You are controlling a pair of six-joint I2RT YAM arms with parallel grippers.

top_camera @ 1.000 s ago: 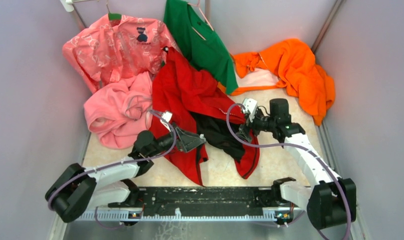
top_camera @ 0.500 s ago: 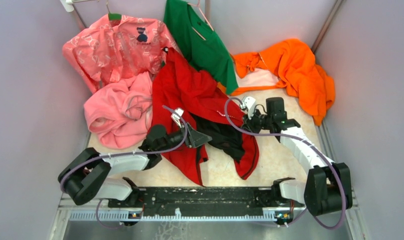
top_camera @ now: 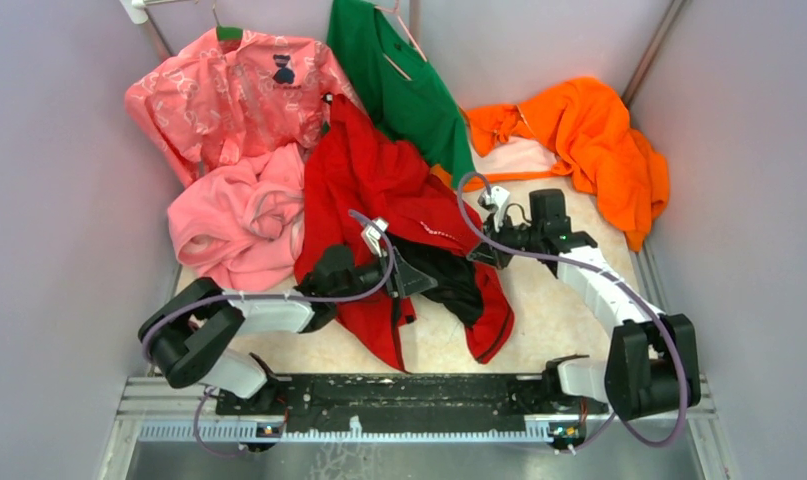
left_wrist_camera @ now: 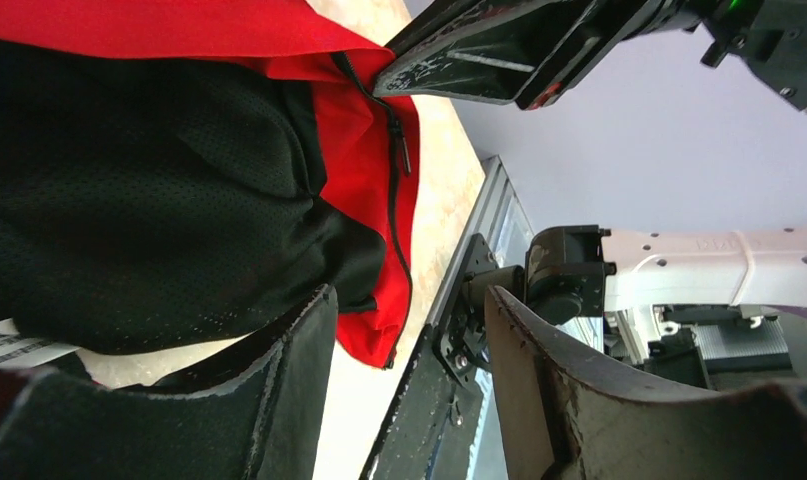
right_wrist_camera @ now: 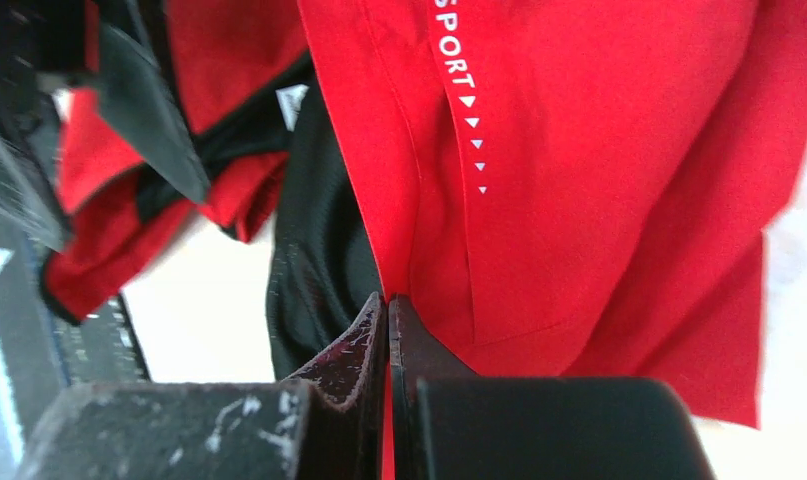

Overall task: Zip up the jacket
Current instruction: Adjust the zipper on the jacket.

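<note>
The red jacket lies open in the middle of the table, its dark lining turned up. My right gripper is shut on the red front edge of the jacket; red cloth runs in between the pressed fingertips. In the left wrist view the same grip shows near the top of the dark zipper. My left gripper hovers over the lining and is open. Nothing lies between its fingers, and the black mesh lining sits just beyond them.
A pink fleece is bunched at the left beside a patterned pink shirt. A green shirt hangs at the back and an orange garment lies at the back right. The black base rail runs along the near edge.
My right gripper went from open to shut on the jacket's front edge, shifting slightly left and down. My left arm reached further right over the lining and its jaws narrowed somewhat.
</note>
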